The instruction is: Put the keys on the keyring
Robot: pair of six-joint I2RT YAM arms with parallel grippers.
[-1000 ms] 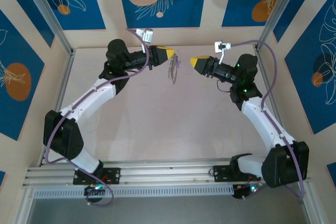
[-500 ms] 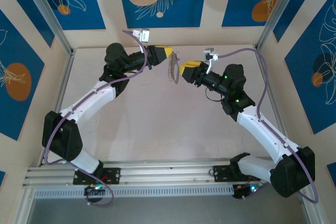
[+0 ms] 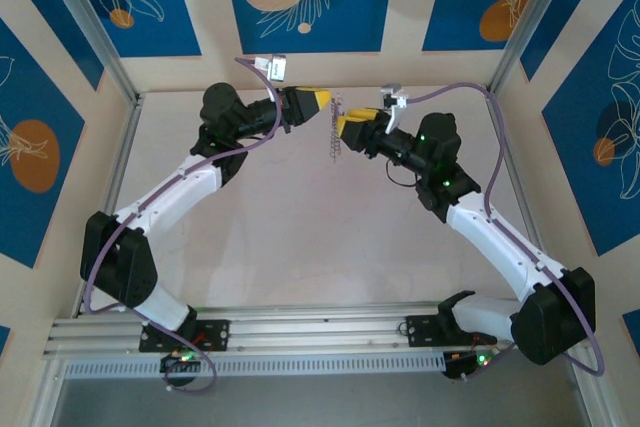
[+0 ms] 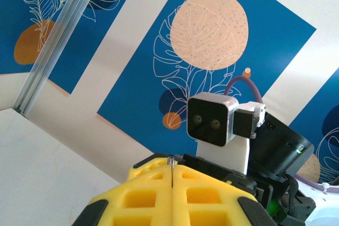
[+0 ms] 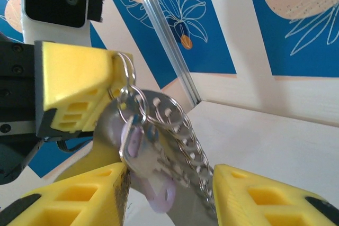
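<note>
Left gripper is clamping tight on the top loop of the keyring, which is hanging above the table near its far edge. Lilac-headed key is dangling against it. Right gripper is straddling the bunch, jaws parted on either side, before the blue leaf-print wall

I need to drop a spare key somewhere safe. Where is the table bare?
Bare: the wide middle of the table, bordered by the left arm, the right arm and the near rail. Crowded: the far centre, where the left gripper holds the keyring and the right gripper straddles it.
</note>
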